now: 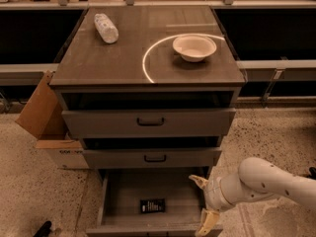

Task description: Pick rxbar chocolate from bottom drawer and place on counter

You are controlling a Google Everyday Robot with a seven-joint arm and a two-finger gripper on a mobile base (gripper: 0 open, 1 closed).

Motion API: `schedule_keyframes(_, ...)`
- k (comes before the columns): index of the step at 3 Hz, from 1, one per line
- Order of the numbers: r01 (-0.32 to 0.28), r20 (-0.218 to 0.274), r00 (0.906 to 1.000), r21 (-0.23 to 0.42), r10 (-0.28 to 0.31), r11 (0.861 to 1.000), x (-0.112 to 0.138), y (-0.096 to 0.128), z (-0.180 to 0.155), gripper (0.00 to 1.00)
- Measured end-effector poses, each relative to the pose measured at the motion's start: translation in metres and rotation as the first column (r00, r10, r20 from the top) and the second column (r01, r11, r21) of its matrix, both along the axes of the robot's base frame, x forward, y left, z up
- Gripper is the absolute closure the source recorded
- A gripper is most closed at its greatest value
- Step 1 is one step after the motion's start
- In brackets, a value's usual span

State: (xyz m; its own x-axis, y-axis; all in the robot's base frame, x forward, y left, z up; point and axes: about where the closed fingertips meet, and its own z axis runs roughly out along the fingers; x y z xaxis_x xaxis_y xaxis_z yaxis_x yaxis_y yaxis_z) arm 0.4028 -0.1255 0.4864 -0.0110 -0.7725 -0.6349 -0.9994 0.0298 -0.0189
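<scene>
Gripper (198, 205) poised at the right edge of the open bottom drawer (126, 189), with the rxbar (152, 206) to its left in the picture.
The fingers stand wide apart and empty over the drawer's right wall. The black bar lies flat near the drawer's front, its long axis side to side, about level with the gripper. The reach looks to be sideways and down. Beyond, the counter (113, 65) holds a bowl (194, 47) and a white packet (106, 27).

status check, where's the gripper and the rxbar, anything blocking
Open gripper at right wall of bottom drawer. Lone rxbar chocolate flat on its floor, apart from gripper. Nothing between them.
</scene>
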Motion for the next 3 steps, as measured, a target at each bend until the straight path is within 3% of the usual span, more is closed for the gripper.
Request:
schedule_keyframes(1,0.007,-0.022,0.9997,-0.011,-0.007,1.0,0.005,0.005,-0.025,0.0)
schedule_keyframes(3,0.027,0.011,0.9996,0.049,-0.028,0.998,0.044,0.029,-0.129,0.0)
